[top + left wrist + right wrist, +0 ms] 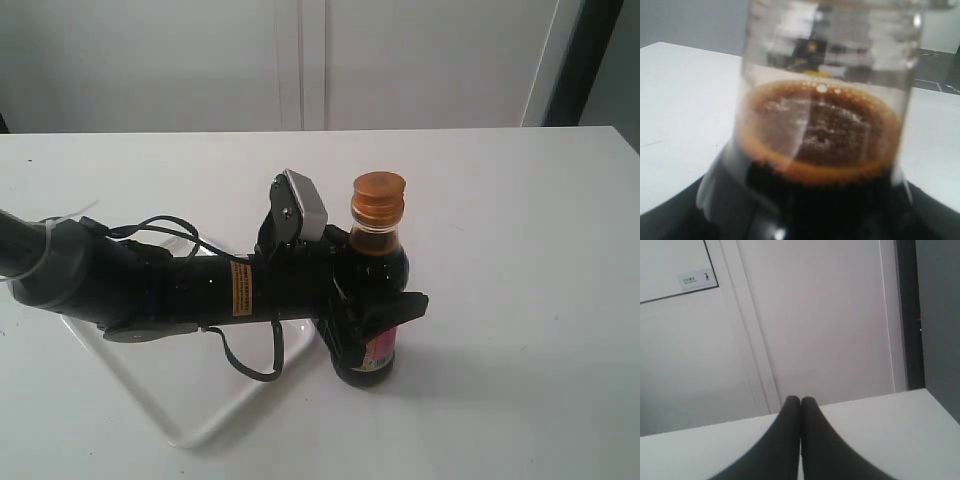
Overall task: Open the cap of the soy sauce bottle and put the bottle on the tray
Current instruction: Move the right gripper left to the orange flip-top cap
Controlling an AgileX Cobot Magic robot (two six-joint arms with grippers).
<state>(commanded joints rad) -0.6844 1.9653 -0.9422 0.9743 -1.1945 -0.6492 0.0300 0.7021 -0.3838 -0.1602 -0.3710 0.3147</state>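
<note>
The soy sauce bottle (pixel 381 258) stands upright on the white table, just right of the tray (pixel 203 433). Its amber-brown cap (pixel 378 197) sits down on the neck. My left gripper (pixel 385 302) reaches in from the left and is shut on the bottle's body, above the pink label (pixel 381 350). In the left wrist view the bottle (pixel 820 130) fills the frame, dark liquid with a foamy ring. The tray's rim shows under the left arm; much of its inside shows too. My right gripper (pixel 800 402) is shut on nothing, above the table, and does not show in the exterior view.
The white table (pixel 520 250) stretches right and behind the bottle to a back edge at a pale panelled wall (pixel 300 60). A black cable loop (pixel 250 365) hangs from the left arm over the tray.
</note>
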